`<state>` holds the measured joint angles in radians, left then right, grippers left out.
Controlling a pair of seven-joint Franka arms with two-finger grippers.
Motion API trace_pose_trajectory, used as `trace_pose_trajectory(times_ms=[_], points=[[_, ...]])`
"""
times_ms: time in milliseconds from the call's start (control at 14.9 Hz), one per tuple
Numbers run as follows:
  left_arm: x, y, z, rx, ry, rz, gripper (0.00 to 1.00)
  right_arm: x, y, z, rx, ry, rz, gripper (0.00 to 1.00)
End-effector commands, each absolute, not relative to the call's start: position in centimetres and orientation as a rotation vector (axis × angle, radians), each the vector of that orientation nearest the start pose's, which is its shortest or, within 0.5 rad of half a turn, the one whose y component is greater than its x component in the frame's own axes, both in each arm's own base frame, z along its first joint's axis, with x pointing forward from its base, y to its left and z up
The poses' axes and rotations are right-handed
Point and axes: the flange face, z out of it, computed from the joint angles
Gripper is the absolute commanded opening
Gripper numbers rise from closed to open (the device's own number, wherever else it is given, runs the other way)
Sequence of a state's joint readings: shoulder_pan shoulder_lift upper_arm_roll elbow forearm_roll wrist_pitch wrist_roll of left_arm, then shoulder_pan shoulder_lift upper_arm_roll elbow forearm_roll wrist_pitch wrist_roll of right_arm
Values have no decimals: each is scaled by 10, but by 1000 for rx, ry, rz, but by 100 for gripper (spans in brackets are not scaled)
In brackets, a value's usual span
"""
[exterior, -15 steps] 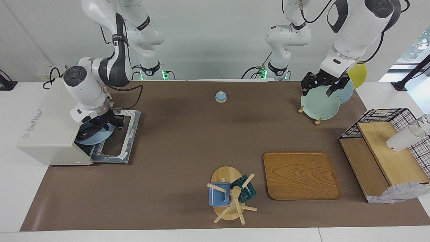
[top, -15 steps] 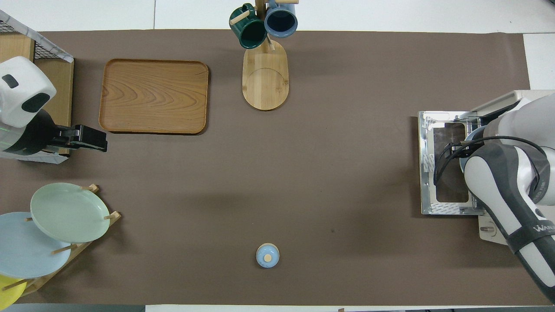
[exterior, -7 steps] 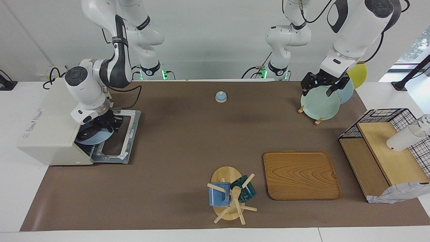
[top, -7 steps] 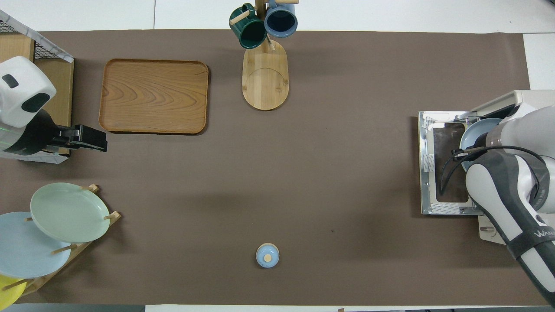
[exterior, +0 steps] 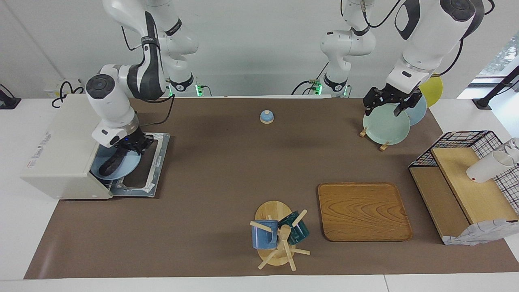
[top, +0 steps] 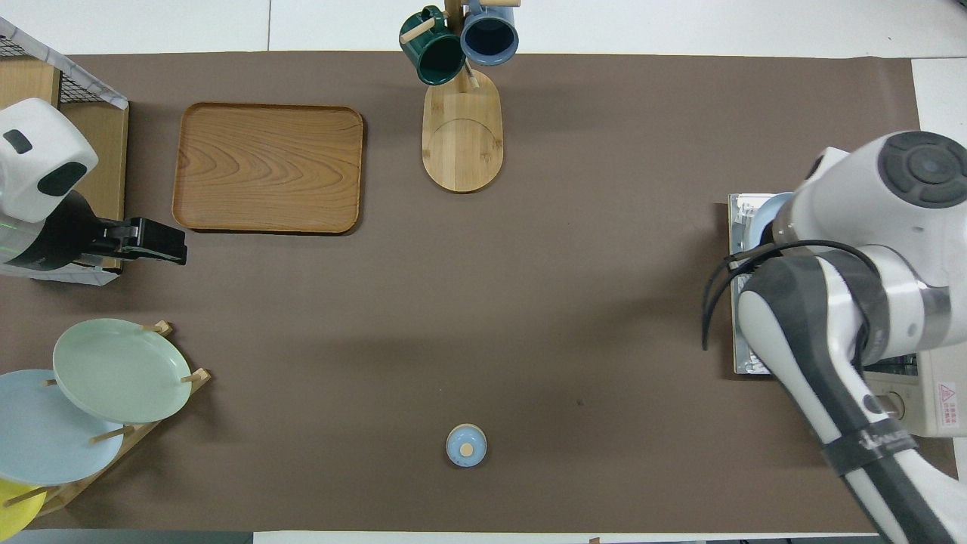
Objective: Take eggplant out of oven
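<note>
The cream-white oven [exterior: 61,162] stands at the right arm's end of the table with its door [exterior: 157,162] folded down flat. A light blue plate [exterior: 130,167] sticks out of the oven mouth over the door. On the plate lies the dark eggplant [exterior: 110,165], slanted, with one end toward my right gripper [exterior: 129,149]. That gripper is shut at the plate's rim, right beside the eggplant's end. In the overhead view the right arm hides the eggplant, and only the plate's edge [top: 761,215] shows. My left gripper [exterior: 390,106] waits open over the plate rack.
A small blue bell [exterior: 266,117] sits near the robots at mid-table. A wooden tray [exterior: 364,211] and a mug tree [exterior: 277,237] stand farther out. The plate rack with a green plate [exterior: 385,129] and a wire shelf [exterior: 466,178] are at the left arm's end.
My right gripper has shut and drawn back from the oven mouth toward the table's middle. The blue plate has slid farther out over the door, and the eggplant now lies more slanted. The left arm is still.
</note>
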<state>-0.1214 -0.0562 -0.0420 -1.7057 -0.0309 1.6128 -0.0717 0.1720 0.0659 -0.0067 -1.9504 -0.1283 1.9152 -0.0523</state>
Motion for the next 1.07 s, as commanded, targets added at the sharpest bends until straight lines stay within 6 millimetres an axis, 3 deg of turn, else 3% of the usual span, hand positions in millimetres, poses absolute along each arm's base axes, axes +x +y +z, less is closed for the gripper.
trace_pose_trajectory(times_ms=[0,201,335,468,535,736,1004], points=[[528,-88,602,-3175,143,56,100,553,179,448,-3277,-434,118,0],[528,-88,602,-3175,143,53,100,544,280,440,-3283,-330,54,0],[528,-88,602,-3175,140,56,100,545,367,424,-3287,-296,11,0],[528,-88,602,-3175,143,56,100,551,415,396,-3280,-250,-16,0],[528,-88,602,-3175,143,53,100,541,442,388,-3242,-247,-20,0],[528,-88,602,-3175,143,53,100,534,471,378,-3140,-248,-150,0],[528,-88,602,-3175,143,53,100,521,489,342,-3067,-215,-212,0]])
